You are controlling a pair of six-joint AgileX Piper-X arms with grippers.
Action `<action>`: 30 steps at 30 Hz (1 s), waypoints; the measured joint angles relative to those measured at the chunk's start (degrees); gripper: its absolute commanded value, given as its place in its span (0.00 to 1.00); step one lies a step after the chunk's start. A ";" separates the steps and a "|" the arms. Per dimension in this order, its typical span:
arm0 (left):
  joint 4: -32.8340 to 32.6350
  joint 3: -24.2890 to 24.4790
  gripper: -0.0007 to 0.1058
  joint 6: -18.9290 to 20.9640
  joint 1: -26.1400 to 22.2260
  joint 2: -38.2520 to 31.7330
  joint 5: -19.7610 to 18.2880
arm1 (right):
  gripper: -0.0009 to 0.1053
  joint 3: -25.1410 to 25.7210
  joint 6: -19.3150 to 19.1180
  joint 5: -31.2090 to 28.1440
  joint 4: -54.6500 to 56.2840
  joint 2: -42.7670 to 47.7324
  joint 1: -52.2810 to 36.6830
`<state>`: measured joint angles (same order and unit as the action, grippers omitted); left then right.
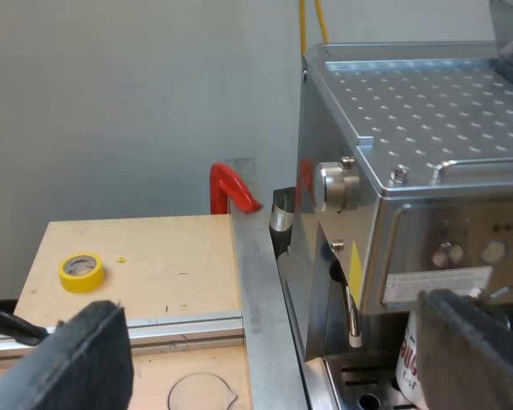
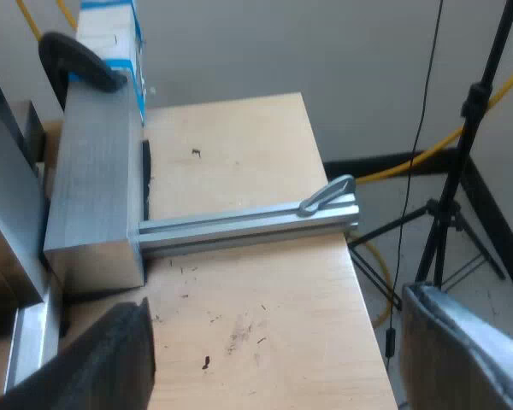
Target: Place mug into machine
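White mug (image 1: pixel 408 363) with red print, glossy and round-sided, upright on the slotted tray (image 1: pixel 359 391) at the front of the machine (image 1: pixel 410 111). Partly hidden behind one finger of the left hand (image 1: pixel 274 342), just beside it; touching or not, cannot tell. Left hand spread wide, gripping nothing. Brushed steel on the machine, dimpled on top, with round knobs at the front. Beside it a pale wooden table (image 1: pixel 154 256) bearing a yellow roll of tape (image 1: pixel 80 272), and a red clamp (image 1: pixel 231 190) at the far edge. Right hand (image 2: pixel 274 342) also spread apart and empty, over scuffed wood, near a ridged aluminium rail (image 2: pixel 239 224) butting a square grey metal block (image 2: pixel 94 171).
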<state>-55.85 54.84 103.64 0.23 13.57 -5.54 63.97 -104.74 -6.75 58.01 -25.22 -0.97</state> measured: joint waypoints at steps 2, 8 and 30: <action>-2.38 0.00 0.67 -0.38 0.00 -3.63 0.11 | 0.60 -0.05 0.00 0.00 1.81 2.53 0.00; -7.16 0.06 0.67 -0.75 0.00 -11.11 0.08 | 0.60 -0.05 0.00 0.00 6.17 8.53 0.00; -14.78 -0.83 0.67 -3.36 0.00 -14.56 0.29 | 0.60 -19.16 1.86 5.13 4.06 25.67 0.13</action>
<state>-70.63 54.02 100.28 0.23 -0.99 -5.25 44.81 -102.88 -1.62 62.07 0.46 -0.84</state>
